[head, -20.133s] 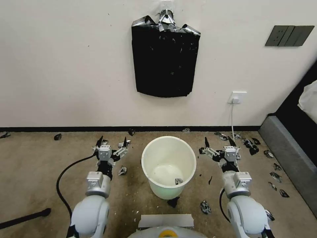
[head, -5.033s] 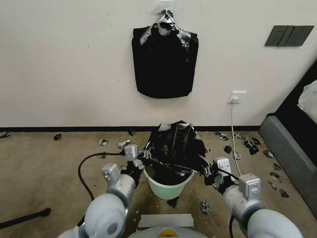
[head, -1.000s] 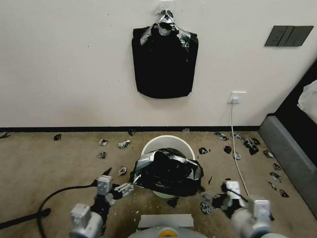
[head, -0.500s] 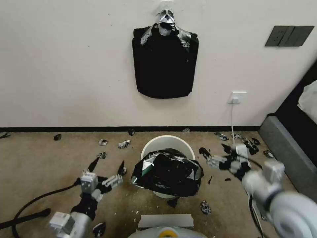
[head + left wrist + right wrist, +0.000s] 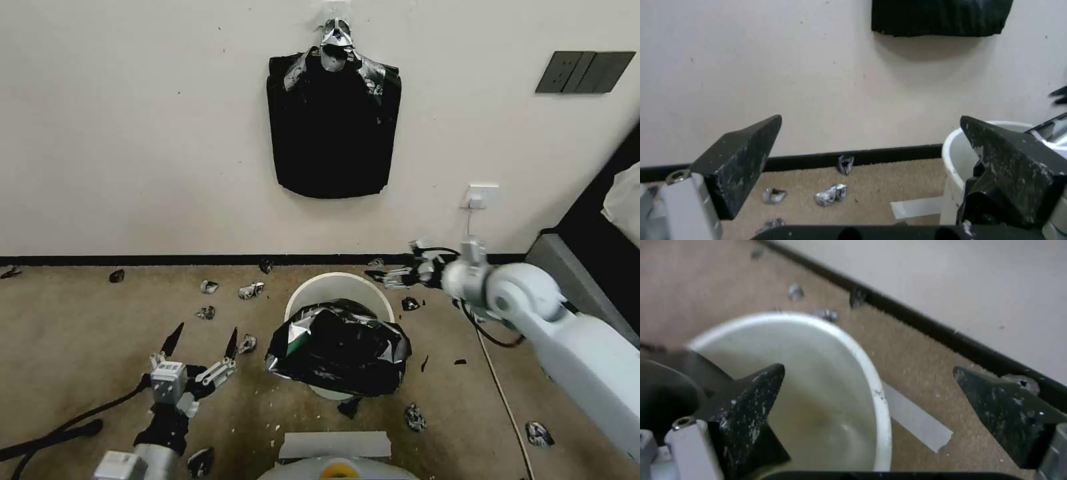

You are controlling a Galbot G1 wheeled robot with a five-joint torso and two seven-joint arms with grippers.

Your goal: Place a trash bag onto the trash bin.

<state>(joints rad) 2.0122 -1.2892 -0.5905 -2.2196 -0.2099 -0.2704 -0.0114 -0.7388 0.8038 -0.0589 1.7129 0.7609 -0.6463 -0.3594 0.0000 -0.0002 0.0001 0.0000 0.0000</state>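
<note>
The cream-white trash bin (image 5: 339, 281) stands on the carpet at the centre. The glossy black trash bag (image 5: 340, 347) lies crumpled over its near half, leaving the far rim and part of the inside bare. My left gripper (image 5: 207, 328) is open and empty, high over the carpet left of the bin. In the left wrist view the left gripper (image 5: 870, 118) faces the wall, with the bin (image 5: 951, 156) beside one finger. My right gripper (image 5: 381, 275) is open at the bin's far right rim. In the right wrist view the right gripper (image 5: 869, 366) hangs over the bin's rim (image 5: 878, 396).
A flat bundle of black bags (image 5: 333, 127) hangs on the wall behind. Small black scraps (image 5: 250, 290) litter the carpet. A wall socket (image 5: 479, 197) with a cable is at the right, beside a grey furniture edge (image 5: 567, 267). A white tape strip (image 5: 333, 443) lies in front.
My right arm has swung from the bin's near right up to its far right rim. The left gripper has drifted slightly left and back. The bag stays draped on the bin.
</note>
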